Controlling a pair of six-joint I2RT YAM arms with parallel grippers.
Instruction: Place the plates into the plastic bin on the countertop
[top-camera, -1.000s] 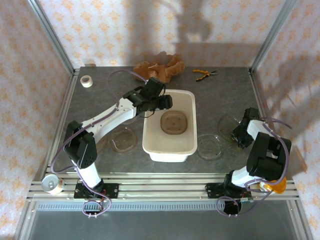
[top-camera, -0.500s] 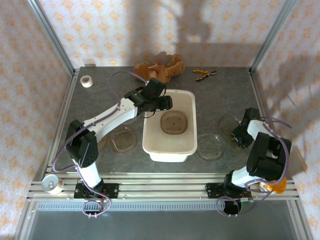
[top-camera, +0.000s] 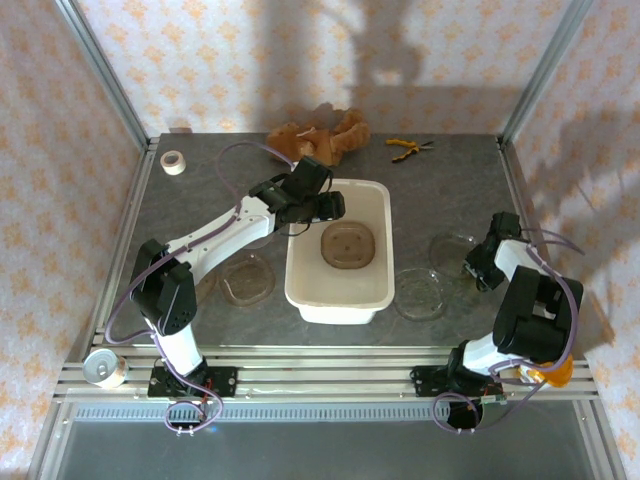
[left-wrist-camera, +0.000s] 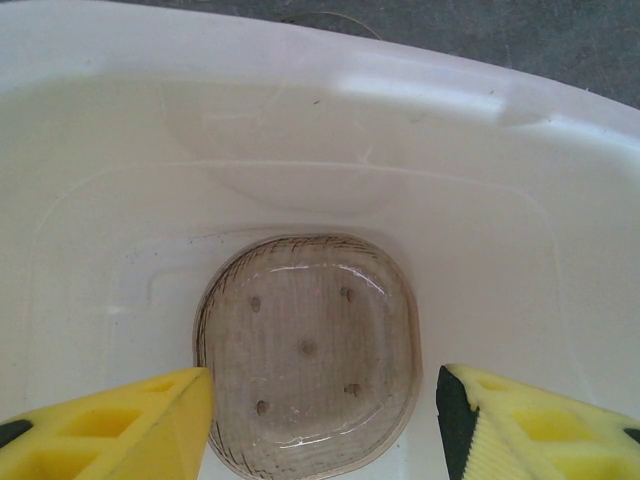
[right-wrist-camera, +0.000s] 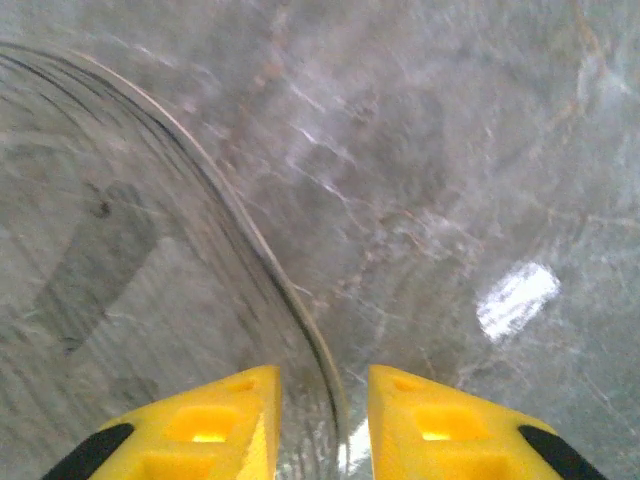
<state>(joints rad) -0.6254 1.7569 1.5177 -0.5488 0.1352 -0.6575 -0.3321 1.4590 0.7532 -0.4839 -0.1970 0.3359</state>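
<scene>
The white plastic bin (top-camera: 305, 290) sits mid-countertop (top-camera: 200, 200). One brown-tinted plate (top-camera: 347, 245) lies flat on its floor. My left gripper (top-camera: 330, 207) hovers over the bin's back left part, open and empty, its yellow fingers either side of that plate (left-wrist-camera: 305, 350) and above it (left-wrist-camera: 322, 400). Five more clear plates lie on the countertop: three left of the bin (top-camera: 247, 278), one right of it (top-camera: 420, 293), one further right (top-camera: 452, 247). My right gripper (top-camera: 476, 262) is low at that last plate (right-wrist-camera: 120, 250), narrowly open (right-wrist-camera: 323, 385), straddling its rim without touching.
A white tape roll (top-camera: 173, 162) lies back left. A brown crumpled cloth (top-camera: 320, 130) and yellow pliers (top-camera: 408, 147) are at the back edge. A tin can (top-camera: 103, 368) rests on the front left rail. Aluminium rails edge the countertop.
My right gripper has shifted slightly toward the back, and the plate beside it has slid a little to the left. The left arm has barely moved.
</scene>
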